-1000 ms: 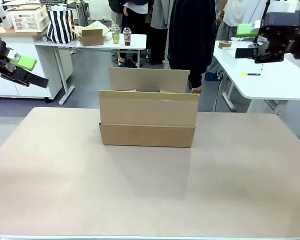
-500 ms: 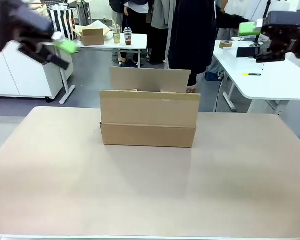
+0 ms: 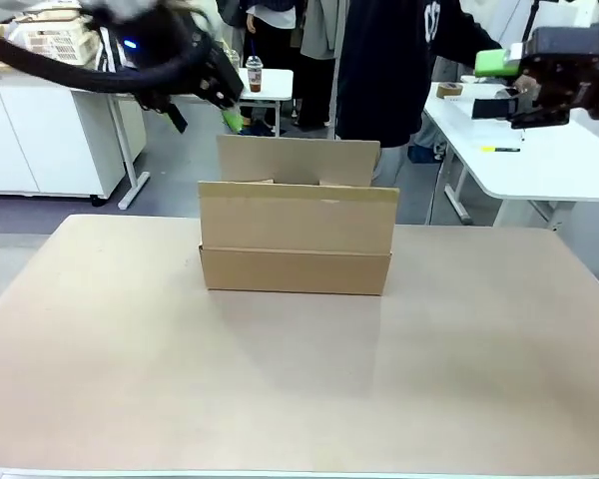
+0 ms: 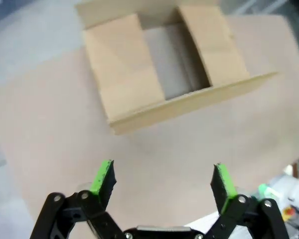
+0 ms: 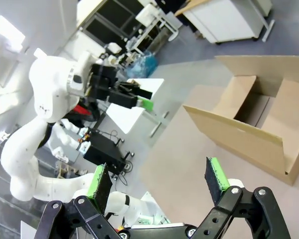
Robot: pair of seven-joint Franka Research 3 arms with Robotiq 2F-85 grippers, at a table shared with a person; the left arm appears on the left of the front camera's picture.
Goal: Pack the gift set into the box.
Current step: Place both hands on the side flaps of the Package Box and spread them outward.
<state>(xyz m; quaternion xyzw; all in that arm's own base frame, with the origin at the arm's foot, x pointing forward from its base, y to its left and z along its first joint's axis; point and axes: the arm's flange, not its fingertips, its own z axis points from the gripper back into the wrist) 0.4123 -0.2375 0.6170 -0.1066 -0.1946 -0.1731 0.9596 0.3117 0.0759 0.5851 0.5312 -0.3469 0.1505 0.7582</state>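
Note:
The box [image 3: 295, 238] stands in the middle of the tan table [image 3: 280, 379], its flaps up and its top open. From above, the box [image 4: 159, 64] shows a bare inside between two folded-in flaps. The gift set is out of view. My left gripper [image 3: 202, 112] hangs blurred in the air above the box's back left corner. It is open [image 4: 163, 179] with nothing between its green pads. My right gripper [image 3: 491, 84] is high at the far right, well away from the box. It is open [image 5: 159, 181] and empty, looking across the table.
A person in dark clothes [image 3: 384, 70] stands just behind the box. White tables stand at the back left [image 3: 195, 85] and at the right [image 3: 539, 160]. The left arm [image 5: 55, 84] shows in the right wrist view.
My left arm has swung fast from the far left edge up and rightward to above the box's back left corner. The right gripper and the box have hardly moved.

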